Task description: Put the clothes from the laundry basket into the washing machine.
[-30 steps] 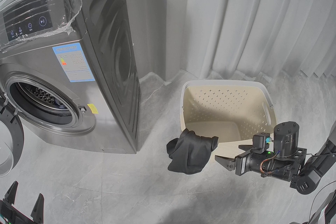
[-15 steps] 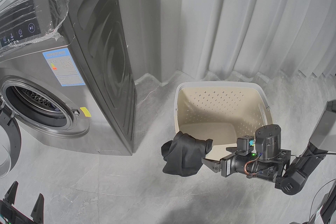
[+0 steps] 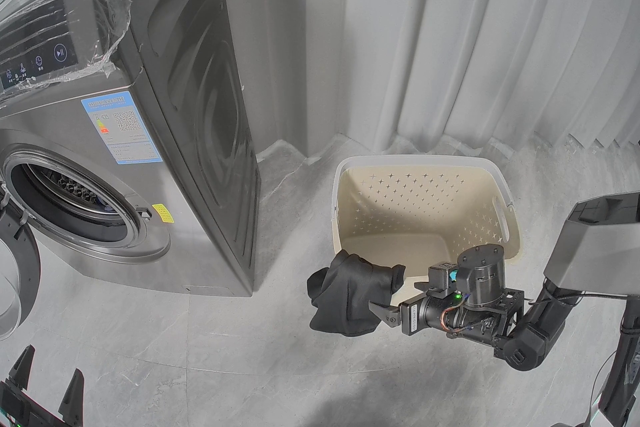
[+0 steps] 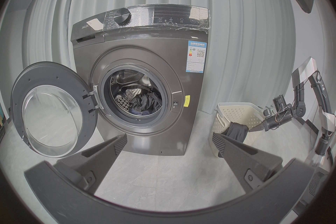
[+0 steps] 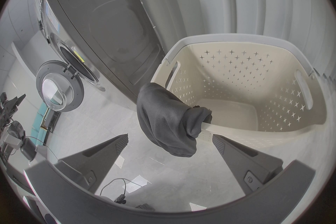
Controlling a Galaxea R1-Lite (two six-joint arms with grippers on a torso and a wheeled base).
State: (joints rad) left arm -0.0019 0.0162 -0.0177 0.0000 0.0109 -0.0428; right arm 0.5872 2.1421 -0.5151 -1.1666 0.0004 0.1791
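The right jaws stood open, nothing gripped — the dark garment [image 3: 350, 305] hung over the laundry basket [image 3: 427, 158] rim just ahead of them. A shallow pinch could slip off the fold, or catching the rim could drag the basket. The left jaws were open too.

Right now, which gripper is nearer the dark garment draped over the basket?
The right gripper, open beside the garment; the left gripper is far off, before the washing machine.

White curtain [image 3: 467, 28], grey floor [image 3: 233, 341]
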